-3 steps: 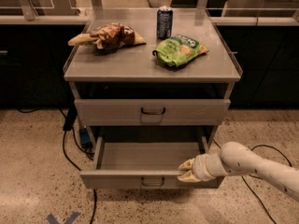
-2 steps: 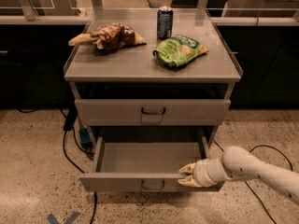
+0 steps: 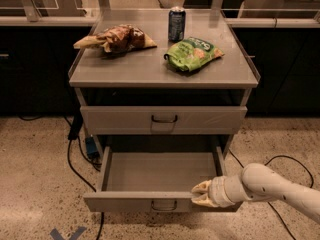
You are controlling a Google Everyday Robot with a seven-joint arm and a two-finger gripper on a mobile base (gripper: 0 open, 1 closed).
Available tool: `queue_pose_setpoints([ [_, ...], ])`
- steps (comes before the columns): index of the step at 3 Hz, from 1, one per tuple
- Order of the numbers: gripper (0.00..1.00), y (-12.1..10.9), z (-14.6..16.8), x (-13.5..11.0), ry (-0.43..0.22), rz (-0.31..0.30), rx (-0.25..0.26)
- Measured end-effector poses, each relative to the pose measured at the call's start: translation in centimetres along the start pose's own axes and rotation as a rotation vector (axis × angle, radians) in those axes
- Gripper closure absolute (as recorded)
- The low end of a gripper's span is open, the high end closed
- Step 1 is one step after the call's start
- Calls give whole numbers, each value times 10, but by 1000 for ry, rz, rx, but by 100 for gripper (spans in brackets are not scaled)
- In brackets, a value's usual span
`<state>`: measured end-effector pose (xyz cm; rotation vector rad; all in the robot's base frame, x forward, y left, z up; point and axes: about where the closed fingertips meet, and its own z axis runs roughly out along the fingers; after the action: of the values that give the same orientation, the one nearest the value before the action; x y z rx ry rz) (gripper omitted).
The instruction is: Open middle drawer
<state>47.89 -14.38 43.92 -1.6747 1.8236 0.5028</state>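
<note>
The middle drawer (image 3: pixel 150 201) is a shallow light-grey drawer with a small dark wire handle (image 3: pixel 164 204). It stands pulled well out of the cabinet, and its inside shows empty. My gripper (image 3: pixel 202 194) is at the right part of the drawer's front panel, against its top rim and to the right of the handle. My white arm (image 3: pixel 270 186) reaches in from the lower right. The drawer above (image 3: pixel 164 120) is closed. Anything below the open drawer is hidden by it.
On the cabinet top (image 3: pixel 150 69) lie a brown snack bag (image 3: pixel 117 38), a green chip bag (image 3: pixel 192 54) and a dark soda can (image 3: pixel 176 24). Black cables (image 3: pixel 80 159) run over the speckled floor left of the cabinet, and another (image 3: pixel 280 159) to the right. Dark counters stand behind.
The middle drawer has slid further out towards the camera. My gripper has moved with its front panel.
</note>
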Motion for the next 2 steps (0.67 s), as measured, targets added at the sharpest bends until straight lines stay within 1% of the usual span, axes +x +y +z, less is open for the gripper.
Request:
queue_pose_setpoints([
  [1,100,0,0,0,0,0,0],
  [2,100,1,2,3,-1,17,-26],
])
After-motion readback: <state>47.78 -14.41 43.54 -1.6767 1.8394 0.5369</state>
